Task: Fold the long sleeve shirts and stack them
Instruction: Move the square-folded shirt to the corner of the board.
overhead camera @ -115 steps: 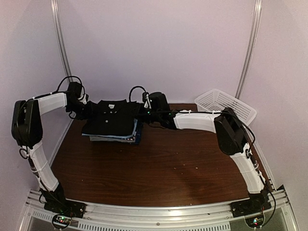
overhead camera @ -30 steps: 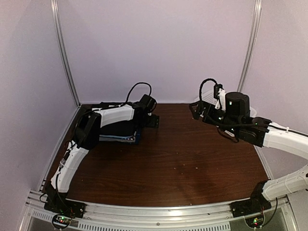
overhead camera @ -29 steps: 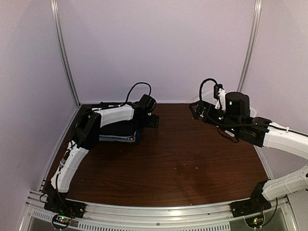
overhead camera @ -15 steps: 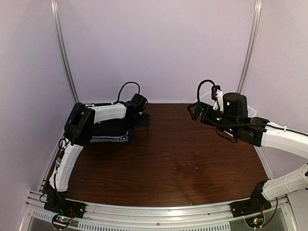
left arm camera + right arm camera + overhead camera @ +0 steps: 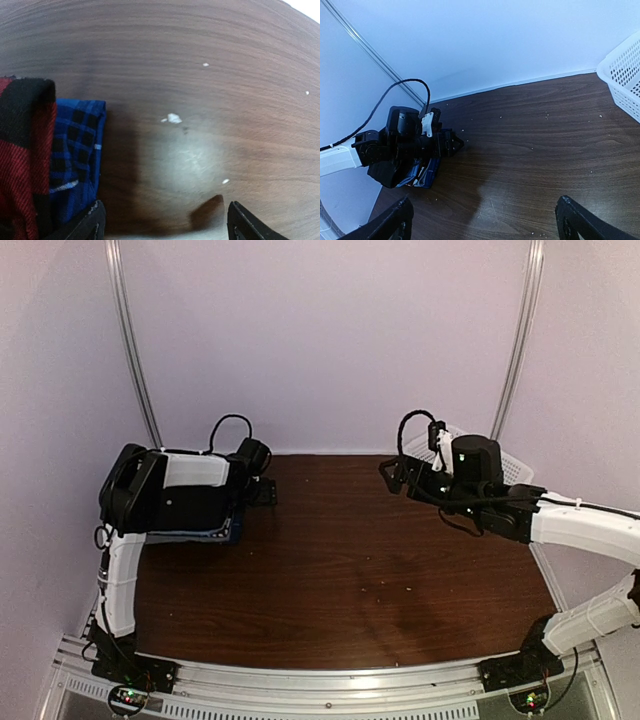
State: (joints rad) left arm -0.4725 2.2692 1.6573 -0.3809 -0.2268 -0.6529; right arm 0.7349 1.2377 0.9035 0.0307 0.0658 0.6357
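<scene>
The stack of folded long sleeve shirts (image 5: 205, 515) lies at the table's far left, black on top with a blue edge showing, largely under my left arm. In the left wrist view a red-and-black plaid shirt (image 5: 25, 150) and a blue plaid one (image 5: 75, 160) show at the left edge. My left gripper (image 5: 262, 490) (image 5: 165, 230) stands open just right of the stack, over bare wood with nothing between its fingers. My right gripper (image 5: 390, 472) (image 5: 485, 225) hovers open and empty above the table's far right half, facing the stack (image 5: 422, 175).
A white mesh basket (image 5: 512, 462) (image 5: 625, 80) stands at the far right corner, partly behind my right arm. Small white crumbs (image 5: 173, 118) dot the brown table (image 5: 340, 580). Walls close in behind and on both sides.
My left arm has swung to the left, and the stack of shirts under it has slid left toward the wall. My right gripper has drifted slightly left. Both grippers stayed open.
</scene>
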